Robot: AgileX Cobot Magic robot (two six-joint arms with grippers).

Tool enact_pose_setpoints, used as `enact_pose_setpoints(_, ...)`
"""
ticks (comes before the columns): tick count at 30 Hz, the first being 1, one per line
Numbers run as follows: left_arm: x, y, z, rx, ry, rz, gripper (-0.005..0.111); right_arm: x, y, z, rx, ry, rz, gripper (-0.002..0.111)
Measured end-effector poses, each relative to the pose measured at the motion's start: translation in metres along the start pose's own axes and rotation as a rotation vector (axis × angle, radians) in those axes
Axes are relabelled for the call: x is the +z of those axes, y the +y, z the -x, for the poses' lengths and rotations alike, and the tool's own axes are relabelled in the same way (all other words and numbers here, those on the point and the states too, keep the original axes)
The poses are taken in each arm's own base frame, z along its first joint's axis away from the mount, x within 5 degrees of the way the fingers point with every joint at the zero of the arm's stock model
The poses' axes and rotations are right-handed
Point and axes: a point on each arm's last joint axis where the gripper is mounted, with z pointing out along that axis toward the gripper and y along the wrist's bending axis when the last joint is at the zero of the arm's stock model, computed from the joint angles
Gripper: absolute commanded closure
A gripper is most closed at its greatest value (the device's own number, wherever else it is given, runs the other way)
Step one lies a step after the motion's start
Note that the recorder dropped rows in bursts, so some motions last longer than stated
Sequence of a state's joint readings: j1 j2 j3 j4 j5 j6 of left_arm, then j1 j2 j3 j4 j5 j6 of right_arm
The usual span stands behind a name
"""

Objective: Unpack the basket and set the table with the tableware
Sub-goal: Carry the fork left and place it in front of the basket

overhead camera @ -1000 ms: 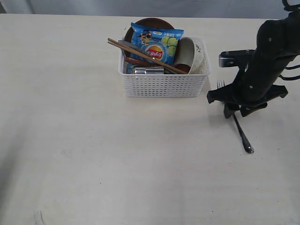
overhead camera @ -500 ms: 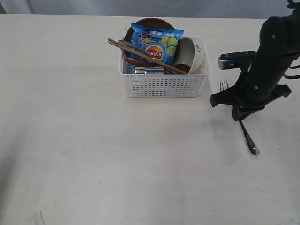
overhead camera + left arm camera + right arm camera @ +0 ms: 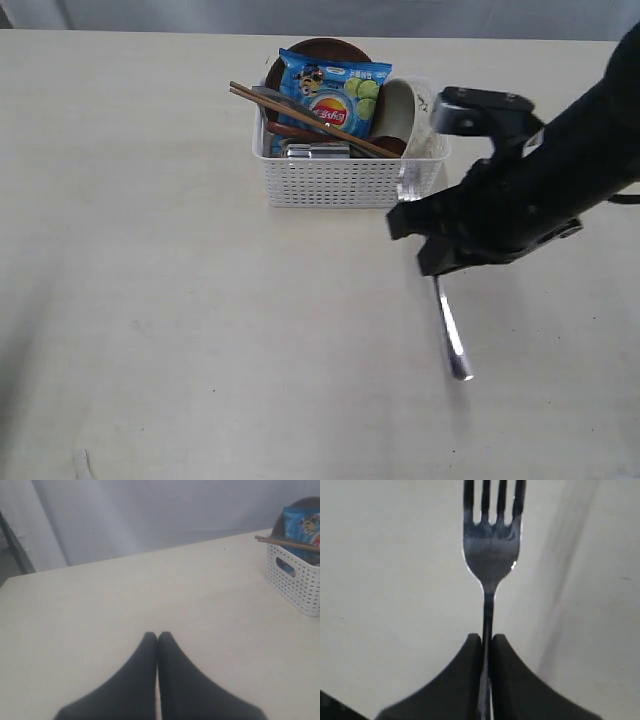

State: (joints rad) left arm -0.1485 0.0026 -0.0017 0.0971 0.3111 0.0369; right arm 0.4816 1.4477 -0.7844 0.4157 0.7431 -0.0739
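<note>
At 4 o'clock of basket (image 3: 340, 182), right claw (image 3: 437, 266) pinched shut on fork (image 3: 450, 335) neck, long handle hanging free. Risk: thin steel pivots or slips in narrow grip, drops askew on counter (image 3: 150, 300). Left claw (image 3: 158, 636) closed, empty

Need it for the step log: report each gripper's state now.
Left gripper: closed, nothing between the fingers.
Right gripper: closed on the fork, gripping its handle.
</note>
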Motion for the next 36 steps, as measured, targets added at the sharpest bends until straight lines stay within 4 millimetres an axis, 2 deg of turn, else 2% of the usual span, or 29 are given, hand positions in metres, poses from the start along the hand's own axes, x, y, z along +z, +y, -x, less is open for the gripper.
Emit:
enact_pose_setpoints(4,0.0,0.0,0.0,0.0,0.0,0.0,0.107,0.025,0.041,-0.003,0.003,-0.023,0.107,0.109)
enact_pose_setpoints(8,0.0,0.0,0.0,0.0,0.0,0.0,0.107,0.055,0.069,-0.002,0.048,-0.038,0.158,0.109)
enact_pose_setpoints(14,0.0,0.0,0.0,0.0,0.0,0.0,0.107,0.097,0.111,0.015,0.024,0.013,0.191,0.109)
enact_pose_setpoints(20,0.0,0.0,0.0,0.0,0.0,0.0,0.107,0.128,0.127,0.04,0.083,0.021,0.198,0.109)
enact_pose_setpoints(28,0.0,0.0,0.0,0.0,0.0,0.0,0.107,0.151,0.126,0.045,0.148,0.053,0.177,0.108)
enact_pose_setpoints(30,0.0,0.0,0.0,0.0,0.0,0.0,0.107,0.153,0.125,0.045,0.152,0.058,0.173,0.101)
enact_pose_setpoints(34,0.0,0.0,0.0,0.0,0.0,0.0,0.107,0.154,0.125,0.044,0.154,0.062,0.172,0.069)
enact_pose_setpoints(36,0.0,0.0,0.0,0.0,0.0,0.0,0.107,0.154,0.125,0.044,0.153,0.065,0.172,0.061)
